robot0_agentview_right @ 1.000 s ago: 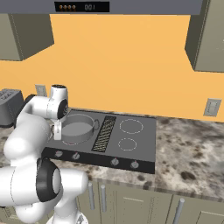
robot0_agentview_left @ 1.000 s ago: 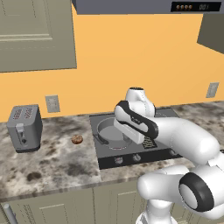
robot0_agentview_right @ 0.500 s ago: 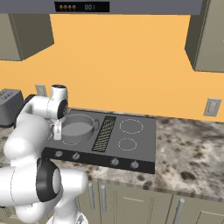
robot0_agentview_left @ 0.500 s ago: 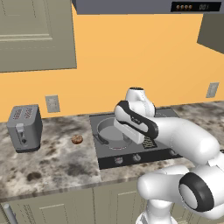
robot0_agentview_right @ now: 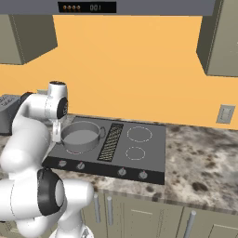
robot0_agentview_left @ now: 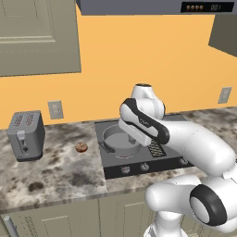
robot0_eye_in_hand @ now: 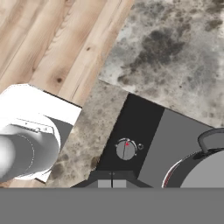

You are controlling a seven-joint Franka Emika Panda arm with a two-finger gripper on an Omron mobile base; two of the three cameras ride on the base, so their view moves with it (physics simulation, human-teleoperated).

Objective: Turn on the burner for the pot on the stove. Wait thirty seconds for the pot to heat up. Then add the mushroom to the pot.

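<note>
1. One gripper sits at the near edge of the stove; in the hand view its two dark tips are pressed together with no gap, shut on nothing, and they stand just short of a small grey knob with a red mark on it
2. Three more knobs like it run along the stove's front strip in the right base view, and the marbled counter wraps round the black top on both sides
3. Just past the knob row, the pot stands on the burner at the front left of the stove; a red glow shows along the burner's edge under the pot, seen also as a red arc in the hand view; the pot's short dark handle points left in the left base view
4. Beside the pot, the ribbed grille strip splits the stove, with two pale-ringed circles to its right
5. Left of the stove, the mushroom lies on the counter, well apart from the pot and nowhere near the gripper
6. Farther left, the toaster stands near the orange wall, below a wall socket
</note>
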